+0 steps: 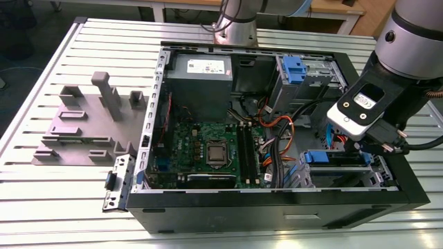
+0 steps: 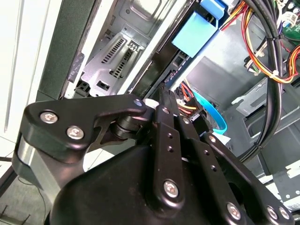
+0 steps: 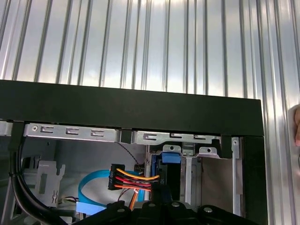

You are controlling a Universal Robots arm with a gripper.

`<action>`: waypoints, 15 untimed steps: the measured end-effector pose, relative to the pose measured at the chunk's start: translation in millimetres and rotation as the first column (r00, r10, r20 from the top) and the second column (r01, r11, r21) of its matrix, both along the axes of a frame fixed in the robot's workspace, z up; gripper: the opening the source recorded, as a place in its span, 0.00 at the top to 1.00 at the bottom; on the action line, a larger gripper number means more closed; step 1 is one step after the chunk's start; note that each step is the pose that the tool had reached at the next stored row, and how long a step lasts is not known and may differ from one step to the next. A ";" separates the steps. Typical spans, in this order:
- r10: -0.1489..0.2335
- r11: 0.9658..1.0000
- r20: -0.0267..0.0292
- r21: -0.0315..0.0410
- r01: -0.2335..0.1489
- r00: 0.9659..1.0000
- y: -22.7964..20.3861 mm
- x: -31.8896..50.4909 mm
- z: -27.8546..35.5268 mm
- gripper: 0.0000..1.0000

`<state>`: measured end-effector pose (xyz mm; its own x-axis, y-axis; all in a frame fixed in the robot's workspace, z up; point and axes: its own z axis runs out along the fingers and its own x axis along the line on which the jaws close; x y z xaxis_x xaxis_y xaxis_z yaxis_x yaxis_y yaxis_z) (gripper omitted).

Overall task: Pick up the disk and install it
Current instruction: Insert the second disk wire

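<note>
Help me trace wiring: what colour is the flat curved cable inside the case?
Light blue flat cable, clearest in the first wrist view.

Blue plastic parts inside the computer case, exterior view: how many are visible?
2: one blue latch piece at the upper drive cage, one blue-railed disk in the lower bay beside the arm. Others may be hidden behind the arm.

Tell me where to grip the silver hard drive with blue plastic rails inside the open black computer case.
Probably the drive's blue rail end, approached from the case's open side: it sits low in the grey metal cage, leaving that edge exposed.
</note>
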<state>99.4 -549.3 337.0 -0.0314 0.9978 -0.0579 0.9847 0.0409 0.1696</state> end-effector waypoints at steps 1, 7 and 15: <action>0.000 1.000 -0.003 0.000 0.000 1.000 0.0 0.0 0.1 0.89; 0.000 1.000 -0.030 0.000 0.000 1.000 0.1 0.0 6.2 0.89; 0.000 1.000 -0.047 0.000 0.000 0.999 3.3 0.0 16.8 0.89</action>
<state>99.4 -545.9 353.8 -0.0340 0.9978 -0.0565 0.9916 0.0407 0.1229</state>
